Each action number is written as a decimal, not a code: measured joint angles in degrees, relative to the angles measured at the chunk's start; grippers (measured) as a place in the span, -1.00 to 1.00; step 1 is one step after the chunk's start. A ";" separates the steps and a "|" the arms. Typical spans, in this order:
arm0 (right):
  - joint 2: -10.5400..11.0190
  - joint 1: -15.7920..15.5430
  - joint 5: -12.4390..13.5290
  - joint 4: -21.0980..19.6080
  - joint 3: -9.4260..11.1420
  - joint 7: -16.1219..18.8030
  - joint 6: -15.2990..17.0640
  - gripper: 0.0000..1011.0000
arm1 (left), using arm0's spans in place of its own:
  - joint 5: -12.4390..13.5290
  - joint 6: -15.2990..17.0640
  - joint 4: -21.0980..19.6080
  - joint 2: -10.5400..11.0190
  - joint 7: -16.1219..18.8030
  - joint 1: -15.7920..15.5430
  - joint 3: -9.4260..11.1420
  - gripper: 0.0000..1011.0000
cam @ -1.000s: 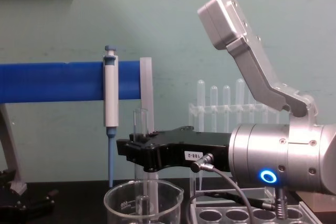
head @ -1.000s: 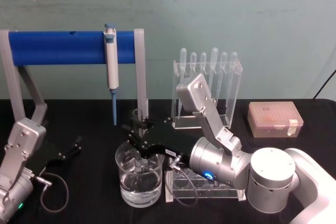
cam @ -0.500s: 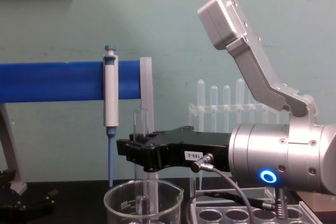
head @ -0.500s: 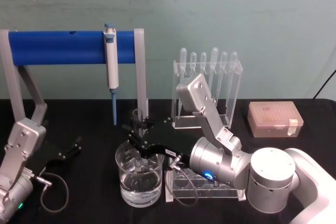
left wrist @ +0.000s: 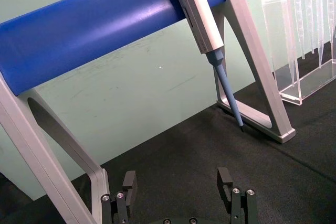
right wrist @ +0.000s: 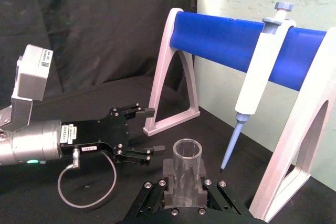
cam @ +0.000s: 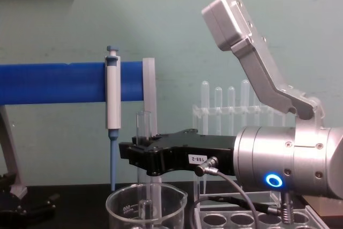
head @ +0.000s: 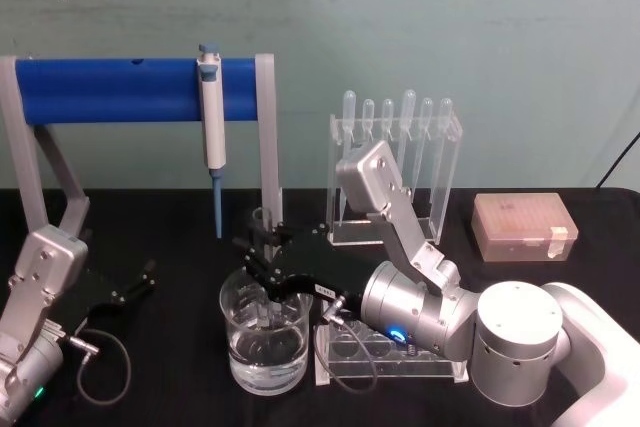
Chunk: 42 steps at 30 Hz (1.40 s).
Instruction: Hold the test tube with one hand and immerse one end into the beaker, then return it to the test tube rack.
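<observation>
Take the beaker (head: 238, 352) as the centre of the dial in the head view, with twelve pointing away from you. At three the low test tube rack (head: 395, 372) sits just beside the glass, and your right arm's silver wrist (head: 405, 312) lies over it, so that side is closed. At twelve the stand's grey leg (head: 267, 127) rises close behind the test tube (head: 261, 219), which the right gripper (head: 258, 262) clamps. At eleven the pipettor (head: 211, 117) hangs tip-down above the table (head: 180, 387). At one the tall pipette rack (head: 440, 177) stands farther back. From seven to ten the black table is bare out to the left gripper (head: 138, 285), parked at nine with its fingers spread. At six you have a bare strip of table.
</observation>
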 joint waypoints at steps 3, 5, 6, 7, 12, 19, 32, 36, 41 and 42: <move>0.00 0.00 0.00 0.00 0.00 0.00 0.00 -0.55 | 0.00 0.00 0.00 0.00 0.00 0.00 0.00 0.98; 0.00 0.00 0.00 0.00 0.00 0.00 0.00 -0.56 | 0.00 0.00 0.00 0.00 0.00 0.00 0.00 0.98; 0.00 0.00 0.00 0.00 0.00 0.00 0.00 -0.55 | 0.00 0.00 0.00 0.00 0.00 0.00 0.00 0.98; 0.00 0.00 0.00 0.00 0.00 0.00 0.00 -0.56 | 0.00 0.00 0.00 0.00 0.00 0.00 0.00 0.98; 0.00 0.00 0.00 0.00 0.00 0.00 0.00 -0.56 | 0.00 0.00 0.00 0.00 0.00 0.00 0.00 0.98; 0.00 0.00 0.00 0.00 0.00 0.00 0.00 -0.56 | 0.00 0.00 0.00 0.00 0.00 0.00 0.00 0.98; 0.00 0.00 -0.01 0.00 0.00 0.00 0.00 -0.56 | 0.00 0.00 0.00 0.00 0.00 0.00 0.00 0.98; 0.08 0.00 -0.02 -0.05 0.05 0.12 -0.01 -0.55 | 0.00 0.00 0.00 0.00 0.00 0.00 0.00 0.98; 0.33 -0.04 -0.07 -0.47 0.15 0.19 0.05 -0.56 | 0.00 0.00 0.00 0.00 0.00 0.00 0.00 0.98; 0.33 -0.04 -0.07 -0.47 0.15 0.19 0.05 -0.56 | 0.00 0.00 0.00 0.00 0.00 0.00 0.00 0.98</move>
